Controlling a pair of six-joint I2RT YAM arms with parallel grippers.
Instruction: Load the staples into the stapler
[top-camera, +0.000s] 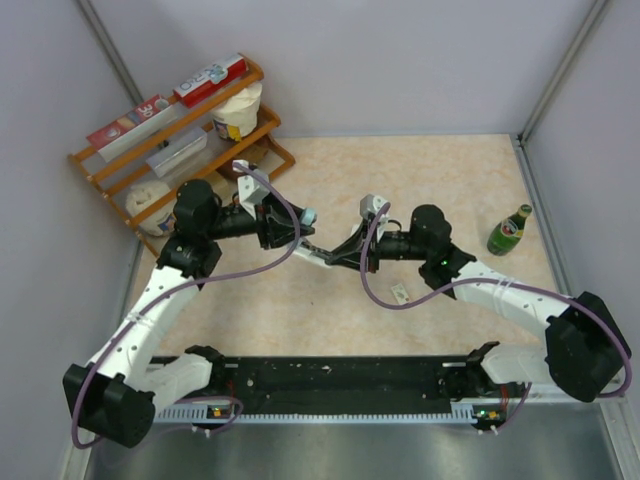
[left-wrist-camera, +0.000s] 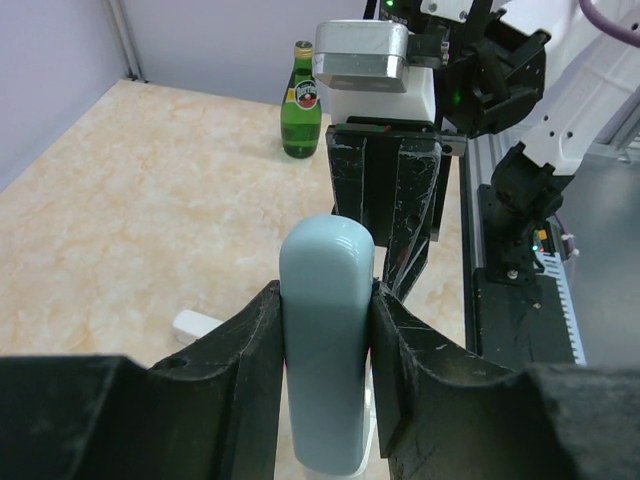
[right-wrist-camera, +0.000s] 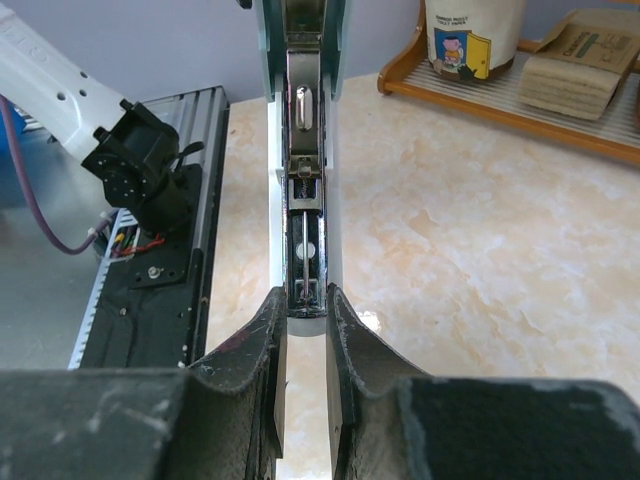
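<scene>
The staples (top-camera: 402, 293), a small whitish packet, lie on the table (top-camera: 450, 180) near the right forearm, beside the loop of purple cable (top-camera: 372, 292) and well apart from both grippers. The stapler (top-camera: 318, 256) is held above the table at mid-workspace, between the two arms. From the left wrist we see its light-blue cover (left-wrist-camera: 328, 340) clamped between the fingers of the left gripper (left-wrist-camera: 328, 295). From the right wrist we see its metal magazine (right-wrist-camera: 305, 150) exposed along its length, with the jaws of the right gripper (right-wrist-camera: 304, 300) pinched on its near end. The left arm rises from its base along the left side and bends at the elbow, so that its wrist points right. The right arm reaches in from the right edge, its wrist pointing left, so the two grippers face each other closely. A green bottle (top-camera: 509, 230) stands upright at the right. A wooden rack (top-camera: 100, 160) occupies the far left corner.
</scene>
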